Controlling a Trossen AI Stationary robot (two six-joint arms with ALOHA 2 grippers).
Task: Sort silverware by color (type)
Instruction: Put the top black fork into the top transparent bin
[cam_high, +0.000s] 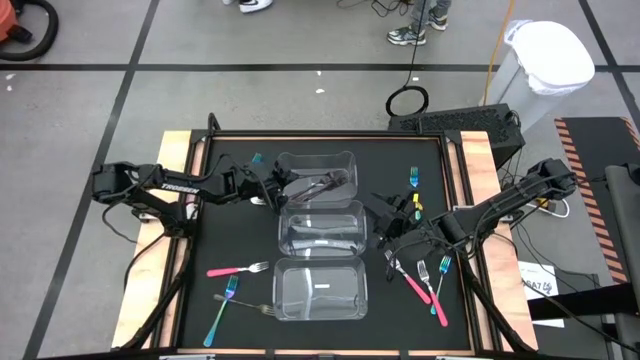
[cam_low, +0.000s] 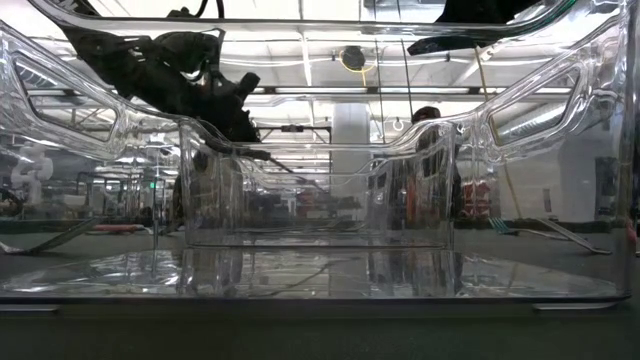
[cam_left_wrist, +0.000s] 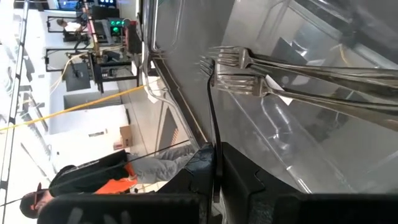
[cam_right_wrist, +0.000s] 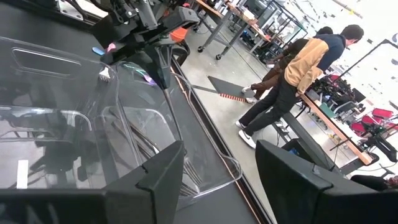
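Here my left gripper (cam_left_wrist: 214, 180), jaws clamped on a grey fork (cam_left_wrist: 211, 118) over the far bin (cam_high: 345, 160), pinched its thin, stiff, slippery stem, while right jaws stood open.

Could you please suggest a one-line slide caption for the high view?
Left gripper lowers a grey fork into the far container; right gripper waits open nearby.

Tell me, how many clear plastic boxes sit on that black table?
3, in a column down the table's middle: the far box holding grey forks, the middle box, and the near box. None seems hidden.
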